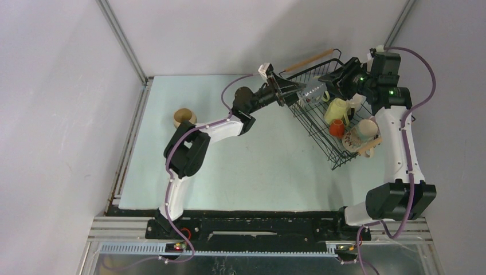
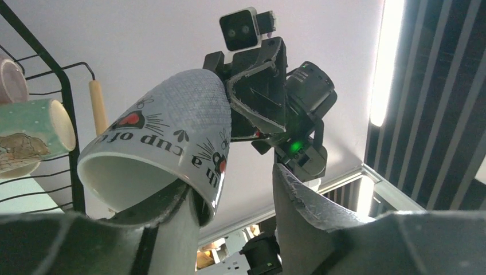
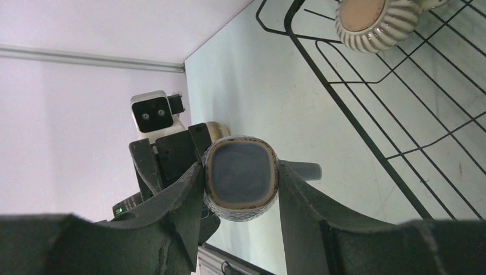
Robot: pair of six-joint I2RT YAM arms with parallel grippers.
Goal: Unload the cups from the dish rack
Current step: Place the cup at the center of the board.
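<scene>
Top external view: task early-to-mid, by my read. One tan cup (image 1: pixel 184 118) sits out on the table (image 1: pixel 258 172) at left of frame. A printed mug (image 1: pixel 312 91) is out of the dish rack (image 1: pixel 314 133), held up at upper centre btwn the two arms. Left to do: yellow-green cup (image 1: pixel 338 109), floral cup (image 1: pixel 351 139) and a few more in the rack at right of frame, plus a ribbed beige cup (image 3: pixel 375 20) at top right of the right wrist view. Pose: right gripper (image 3: pixel 239 166) reaches in from upper right, clamped on the mug's base, mouth facing the other arm. Left gripper (image 1: pixel 295 90) stretches out roughly level from centre. In the left wrist view one of its fingers is inside the mug's mouth and the other stands clear of the wall w/ a gap, so not gripping yet; looks like a handover
</scene>
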